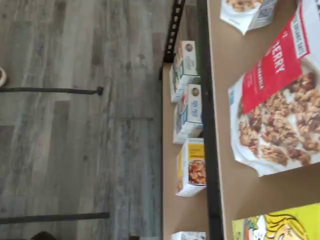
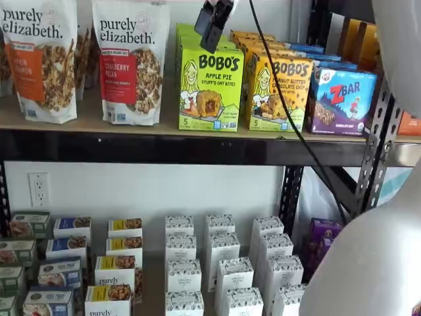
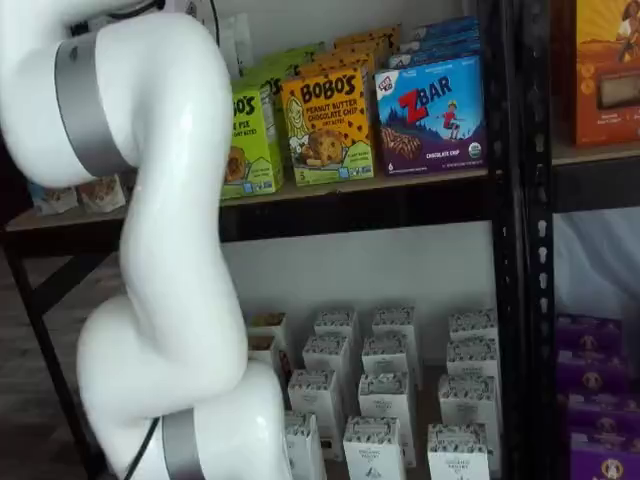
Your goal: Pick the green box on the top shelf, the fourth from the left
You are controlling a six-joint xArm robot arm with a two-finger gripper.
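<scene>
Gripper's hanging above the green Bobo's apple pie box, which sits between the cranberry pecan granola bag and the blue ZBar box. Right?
Not quite. In a shelf view the gripper does hang above the green box, with the cranberry pecan granola bag on one side, but its other neighbour is the yellow-orange Bobo's peanut butter box. The ZBar box stands beyond that.

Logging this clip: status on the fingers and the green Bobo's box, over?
Fingers above the green box, state unclear side-on. Box upright on the top shelf, untouched. Nothing in the way.
</scene>
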